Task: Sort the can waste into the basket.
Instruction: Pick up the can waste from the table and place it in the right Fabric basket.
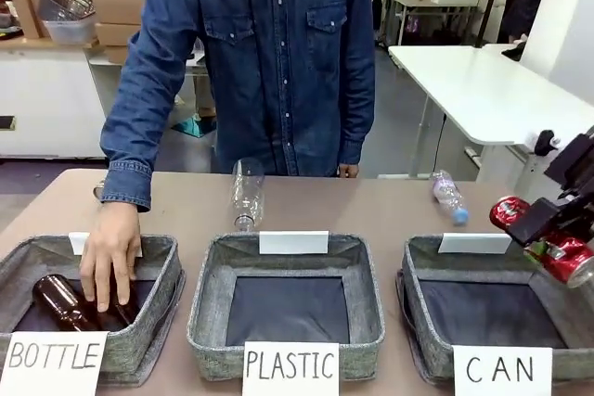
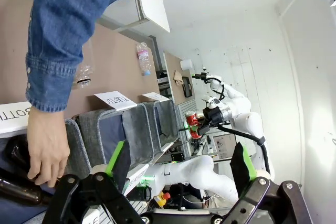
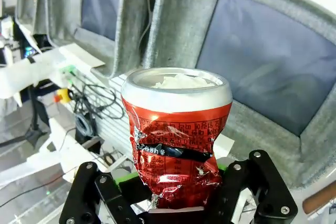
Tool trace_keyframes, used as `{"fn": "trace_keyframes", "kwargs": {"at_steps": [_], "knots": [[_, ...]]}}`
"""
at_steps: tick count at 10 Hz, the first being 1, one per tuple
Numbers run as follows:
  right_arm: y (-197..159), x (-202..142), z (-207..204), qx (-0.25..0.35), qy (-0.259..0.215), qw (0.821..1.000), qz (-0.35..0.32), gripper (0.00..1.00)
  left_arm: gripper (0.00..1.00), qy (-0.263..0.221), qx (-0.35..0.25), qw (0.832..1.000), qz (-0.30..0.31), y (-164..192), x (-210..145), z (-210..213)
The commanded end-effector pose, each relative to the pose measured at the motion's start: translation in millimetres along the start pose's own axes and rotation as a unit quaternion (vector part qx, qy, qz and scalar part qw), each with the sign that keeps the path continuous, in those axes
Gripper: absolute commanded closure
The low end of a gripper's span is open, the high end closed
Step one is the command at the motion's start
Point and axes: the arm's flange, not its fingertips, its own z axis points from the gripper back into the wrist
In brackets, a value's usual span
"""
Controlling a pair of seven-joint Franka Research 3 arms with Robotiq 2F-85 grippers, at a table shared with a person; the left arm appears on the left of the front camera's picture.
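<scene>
My right gripper (image 1: 549,229) is shut on the red dented can (image 1: 543,240), holding it tilted in the air at the right rim of the grey CAN basket (image 1: 415,296). Seen from the right wrist, the can (image 3: 176,140) stands between the black fingers of the gripper (image 3: 176,200), with the basket's dark base (image 3: 273,72) beyond it. The can seems to hang just inside the rim. My left gripper (image 2: 180,162) is open with nothing between its green pads (image 2: 118,156). The dark can is out of view.
The person's hand (image 1: 109,261) rests on a brown bottle (image 1: 60,301) inside the BOTTLE basket (image 1: 139,345). The PLASTIC basket (image 1: 209,322) stands in the middle. Two clear plastic bottles (image 1: 246,194) (image 1: 450,198) lie on the table behind the baskets.
</scene>
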Motion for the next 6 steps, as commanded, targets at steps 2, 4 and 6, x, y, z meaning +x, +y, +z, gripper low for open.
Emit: {"fn": "trace_keyframes", "kwargs": {"at_steps": [2, 4, 6], "knots": [[-6.4, -43.2, -59.9, -0.015, 0.0, 1.0, 0.009, 0.69, 0.0, -0.006, -0.013, 1.0, -0.009, -0.5, 0.2, -0.9], [-5.3, -42.8, -62.9, -0.018, 0.002, 1.0, 0.006, 0.12, 0.0, -0.006, -0.013, 1.0, -0.009, -0.5, 0.2, -0.9], [-4.4, -42.9, -63.6, -0.019, 0.003, 1.0, 0.005, 0.0, 0.0, -0.006, -0.013, 1.0, -0.009, -0.5, 0.2, -0.9]]}}
